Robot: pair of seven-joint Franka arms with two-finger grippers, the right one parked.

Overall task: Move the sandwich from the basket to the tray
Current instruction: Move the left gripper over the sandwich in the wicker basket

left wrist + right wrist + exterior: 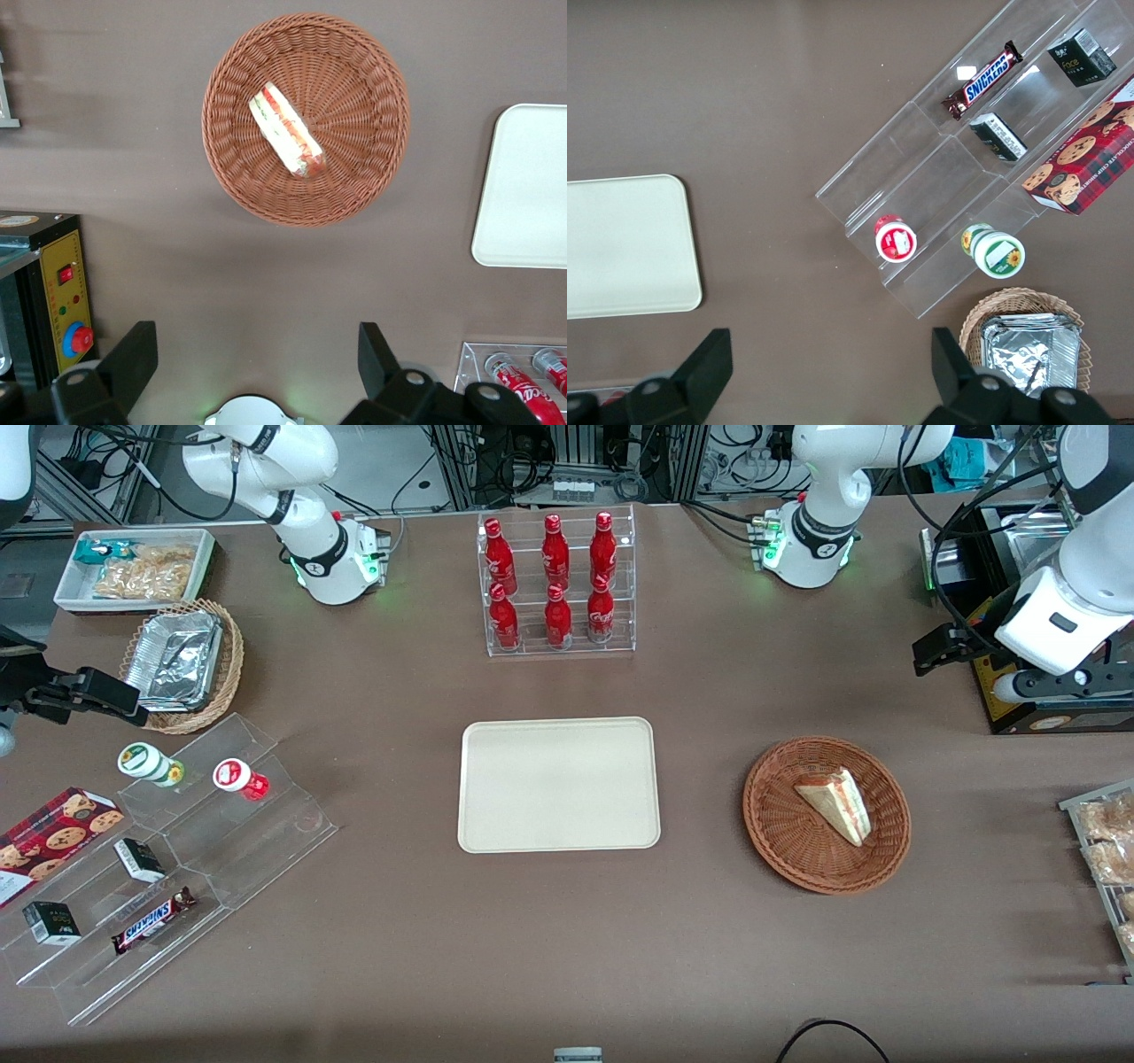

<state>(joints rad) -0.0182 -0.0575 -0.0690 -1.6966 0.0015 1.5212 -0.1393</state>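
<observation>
The sandwich (834, 804), a triangular wedge with white bread and red and green filling, lies in the round reddish-brown basket (780, 833). The plain cream tray (558, 784) lies flat at the table's middle, beside the basket, toward the parked arm's end. My left gripper (1054, 684) hangs high above the table, farther from the front camera than the basket and toward the working arm's end. It is open and empty. In the left wrist view its fingers (133, 359) stand wide apart around the gripper's middle (257, 354), with the sandwich (285, 129), basket (354, 80) and a tray edge (527, 186) below.
A black box with a yellow button panel (1045, 708) stands off to the side of the gripper. A clear rack of red bottles (556, 580) stands farther back than the tray. Bagged pastries (1107, 850) lie at the working arm's table edge. A clear stepped snack display (168, 868) and a foil-filled tan basket (182, 664) sit at the parked arm's end.
</observation>
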